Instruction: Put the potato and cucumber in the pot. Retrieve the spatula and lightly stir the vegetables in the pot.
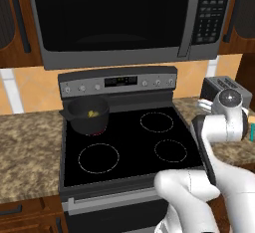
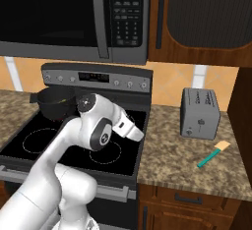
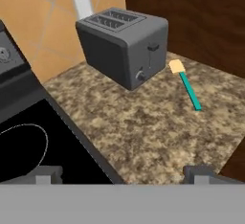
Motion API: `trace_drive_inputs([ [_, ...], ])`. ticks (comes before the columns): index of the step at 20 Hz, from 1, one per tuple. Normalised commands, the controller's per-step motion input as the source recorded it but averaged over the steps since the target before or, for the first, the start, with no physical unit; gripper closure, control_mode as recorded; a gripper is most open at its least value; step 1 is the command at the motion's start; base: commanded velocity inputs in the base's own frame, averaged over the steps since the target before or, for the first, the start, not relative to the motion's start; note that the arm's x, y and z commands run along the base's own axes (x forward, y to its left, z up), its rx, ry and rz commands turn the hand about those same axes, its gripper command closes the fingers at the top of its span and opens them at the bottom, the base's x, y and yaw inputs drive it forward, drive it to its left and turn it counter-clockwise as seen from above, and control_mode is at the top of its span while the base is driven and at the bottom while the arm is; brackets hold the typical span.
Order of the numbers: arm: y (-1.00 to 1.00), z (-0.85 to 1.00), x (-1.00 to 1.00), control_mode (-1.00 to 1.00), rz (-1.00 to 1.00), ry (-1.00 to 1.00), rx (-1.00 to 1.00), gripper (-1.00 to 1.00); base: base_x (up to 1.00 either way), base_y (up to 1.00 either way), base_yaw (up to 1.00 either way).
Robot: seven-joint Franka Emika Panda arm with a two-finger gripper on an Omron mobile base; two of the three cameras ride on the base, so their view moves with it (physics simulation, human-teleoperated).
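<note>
gripper (image 3: 122, 173): jaws wide apart, empty, above tabletop (image 3: 143, 122) | spatula (image 3: 185, 85): flat beside toaster (image 3: 123, 46) | pot (image 1: 88, 113): back-left burner, cucumber (image 1: 92, 113) inside

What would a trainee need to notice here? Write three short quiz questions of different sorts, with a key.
1. True or false: the spatula lies on the counter beside the toaster.
2. Which burner of the stove holds the pot, seen in the left base view? A) back left B) front right C) back right
3. Fill in: the gripper is ____, with nothing between its fingers.

Key:
1. True. It lies flat, its teal handle toward the counter's front edge.
2. A. Something yellow-green shows inside it.
3. Open.
</note>
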Motion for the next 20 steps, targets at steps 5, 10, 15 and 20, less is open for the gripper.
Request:
trace_drive_inputs([
  [5,-0.99,-0.04,-0.09,-1.0,-0.09,0.15,0.01,-1.0,0.0,0.0,0.0],
  [10,-0.79,-0.1,-0.25,-1.0,0.0,0.13,0.04,-1.0,0.0,0.0,0.0],
  [15,-0.61,-0.32,-0.34,-1.0,0.0,0.02,0.02,-1.0,0.0,0.0,0.0],
  [20,-0.29,-0.26,-0.06,-1.0,0.0,0.0,0.01,-1.0,0.0,0.0,0.0],
])
